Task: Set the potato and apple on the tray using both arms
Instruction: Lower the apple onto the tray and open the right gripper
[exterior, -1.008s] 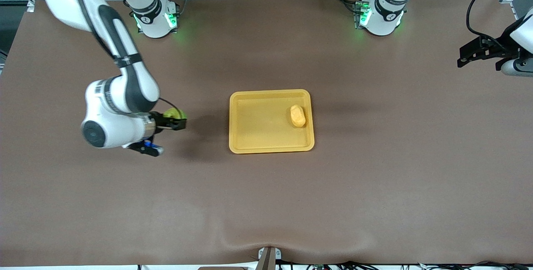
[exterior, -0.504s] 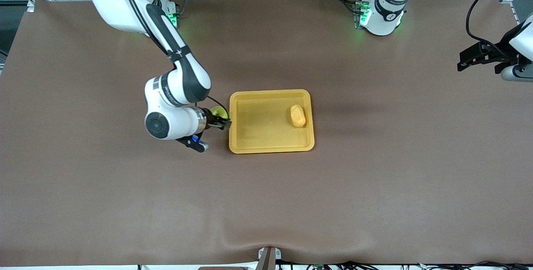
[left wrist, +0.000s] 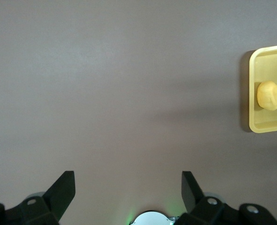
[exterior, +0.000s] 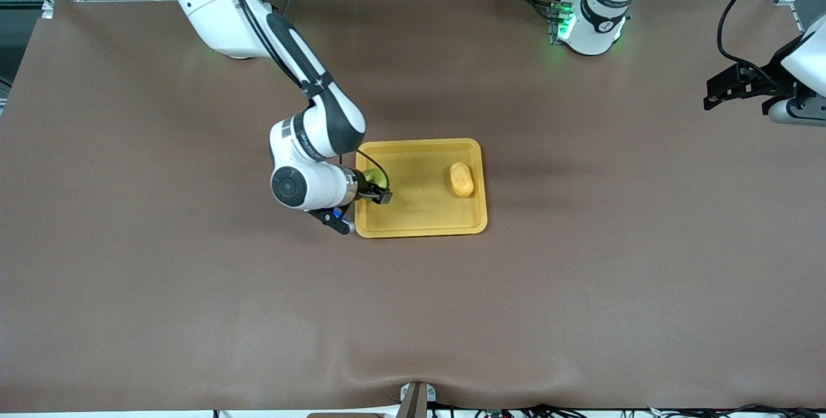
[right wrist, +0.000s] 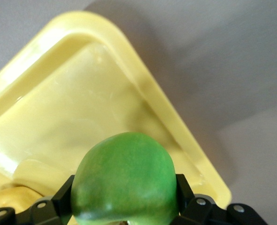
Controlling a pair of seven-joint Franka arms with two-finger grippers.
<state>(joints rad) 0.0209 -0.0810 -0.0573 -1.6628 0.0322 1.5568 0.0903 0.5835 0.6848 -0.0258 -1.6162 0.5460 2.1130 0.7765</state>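
Green apple (exterior: 374, 179) sits clamped in the right gripper (exterior: 381, 193), and we have it over the tray (exterior: 419, 228), just inside the rim at the right arm's end. From the right wrist view the apple (right wrist: 125, 180) bulges between the two jaws, pinched at its sides, with the tray (right wrist: 185, 140) floor below it.

Potato (exterior: 461, 179) lies in the tray already, close to the rim at the left arm's end, well apart from the apple. The left gripper (exterior: 735, 86) waits off at the left arm's end of the table (exterior: 581, 308), jaws spread wide with nothing in them, as the left wrist view shows.

Now the risks, as we judge them. We're close to the rim here: let go too soon and a round fruit could catch the lip and roll out onto the table. Drop it from height and it may bounce or roll across the smooth floor into the potato. We'd want it lower and farther in first.
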